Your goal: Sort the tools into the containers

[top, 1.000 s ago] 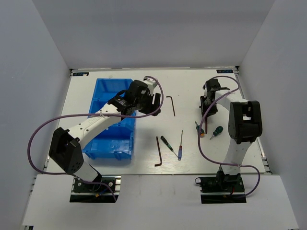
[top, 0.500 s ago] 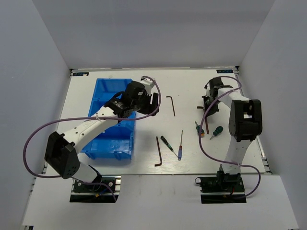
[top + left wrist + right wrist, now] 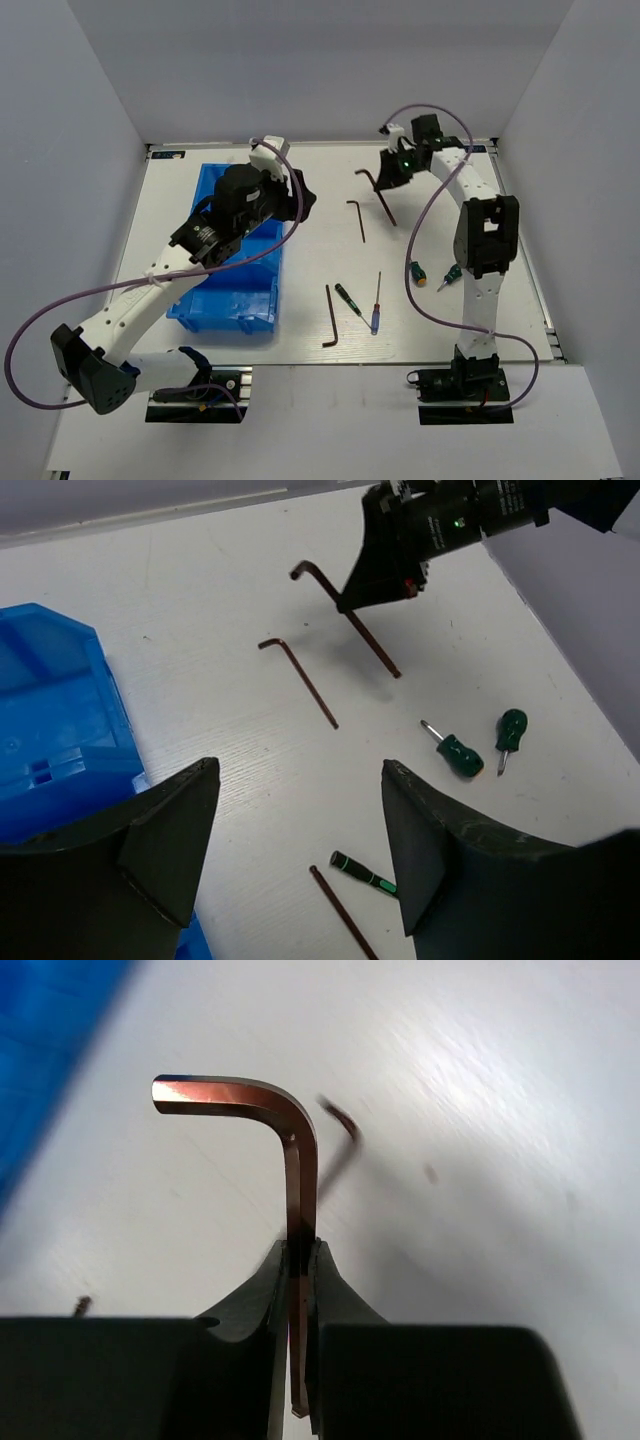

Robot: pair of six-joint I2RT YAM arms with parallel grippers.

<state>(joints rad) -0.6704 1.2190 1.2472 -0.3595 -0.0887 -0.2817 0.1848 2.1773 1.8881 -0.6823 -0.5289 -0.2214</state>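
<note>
My right gripper [image 3: 300, 1252] is shut on a dark L-shaped hex key [image 3: 298, 1160] and holds it above the far middle of the table. The top view shows that key [image 3: 385, 205] hanging below the right gripper [image 3: 387, 176]. My left gripper [image 3: 298, 775] is open and empty, raised beside the blue three-compartment bin [image 3: 258, 300]. A second hex key [image 3: 356, 220] and a longer one [image 3: 331, 317] lie on the table. Two stubby green screwdrivers [image 3: 417, 272] [image 3: 452, 275], a black-green precision screwdriver [image 3: 349, 298] and a blue-handled one [image 3: 376, 305] lie nearby.
Grey walls close in the white table on three sides. Purple cables loop from both arms, the right one [image 3: 415, 290] sagging over the green screwdrivers. The bin's corner [image 3: 60, 710] sits just left of my left fingers.
The right gripper shut on the hex key at the right of the table, lifted it and swung it toward the far middle. The left arm drew back and rose slightly leftward.
</note>
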